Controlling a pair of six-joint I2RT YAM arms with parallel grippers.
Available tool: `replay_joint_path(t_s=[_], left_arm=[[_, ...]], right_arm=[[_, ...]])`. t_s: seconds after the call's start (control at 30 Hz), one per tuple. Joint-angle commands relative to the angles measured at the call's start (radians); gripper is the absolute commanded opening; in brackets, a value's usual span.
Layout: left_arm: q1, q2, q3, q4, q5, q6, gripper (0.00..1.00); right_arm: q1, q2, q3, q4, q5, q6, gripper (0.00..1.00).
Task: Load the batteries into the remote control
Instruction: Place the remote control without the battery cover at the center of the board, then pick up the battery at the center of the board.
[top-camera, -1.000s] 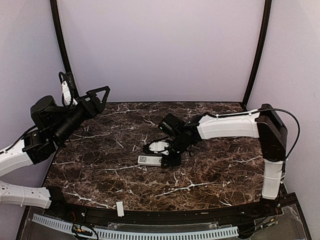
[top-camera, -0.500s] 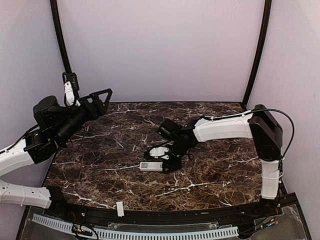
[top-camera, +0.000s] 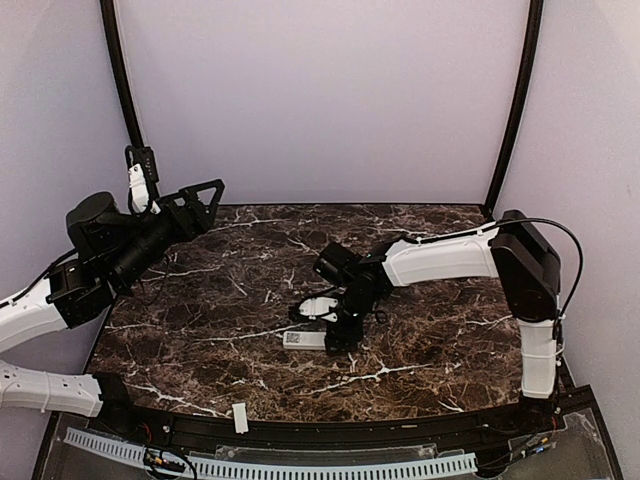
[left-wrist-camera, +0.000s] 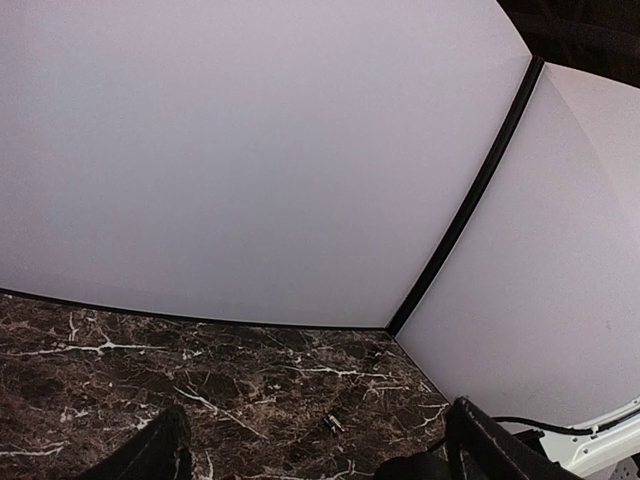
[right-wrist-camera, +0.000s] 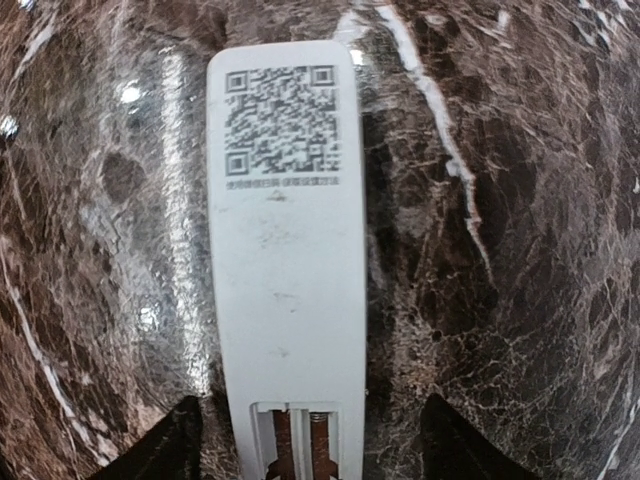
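Note:
The remote control (right-wrist-camera: 288, 250) lies face down on the marble, its white back with a QR label up and its battery compartment (right-wrist-camera: 300, 440) uncovered, with nothing in it. My right gripper (right-wrist-camera: 315, 450) hangs just over that end, open, with a gap between each finger and the remote's sides. From above, the remote control (top-camera: 302, 338) shows at mid-table under the right gripper (top-camera: 335, 325). Two small dark batteries (left-wrist-camera: 333, 424) lie side by side on the marble, far out ahead of my left gripper (left-wrist-camera: 320, 455). The left gripper (top-camera: 175, 185) is raised at the left, open, holding nothing.
A short flat white strip (top-camera: 240, 417) lies at the table's near edge, left of centre. Pale walls with black corner posts (top-camera: 513, 105) close the back and sides. A cable (top-camera: 580, 250) loops off the right arm.
The right gripper slid the remote nearer the front edge and then opened, letting go of it. The left gripper barely moved and now holds still.

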Motion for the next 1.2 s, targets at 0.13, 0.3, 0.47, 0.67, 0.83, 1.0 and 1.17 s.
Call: replay_joint_path(t_s=[0.13,0.3,0.47,0.67,0.83,1.0,1.17], left_arm=[[0.000,-0.019,0.000,-0.017,0.001,-0.003,0.87],[0.000,0.016,-0.006,0.035,0.005,0.054,0.89],[0.000,0.141,0.055,0.116,0.056,0.170,0.91],[0.006,0.302,0.195,0.092,0.110,0.189,0.92],[0.026,0.351,0.219,0.054,0.127,0.129,0.92],[0.080,0.361,0.216,-0.064,0.129,0.057,0.93],[0.162,0.382,0.191,-0.123,0.158,-0.013,0.93]], right_arm=[[0.005,-0.023,-0.002,0.035,0.024,-0.010,0.99],[0.019,-0.056,0.054,0.007,0.091,-0.053,0.99],[0.028,-0.121,0.147,-0.018,0.060,0.020,0.99],[0.009,-0.225,0.138,0.070,0.024,0.192,0.99],[-0.113,-0.252,0.152,0.066,-0.007,0.409,0.94],[-0.234,-0.282,0.110,0.072,0.052,0.561,0.86],[-0.326,-0.298,0.097,0.034,0.128,0.634,0.82]])
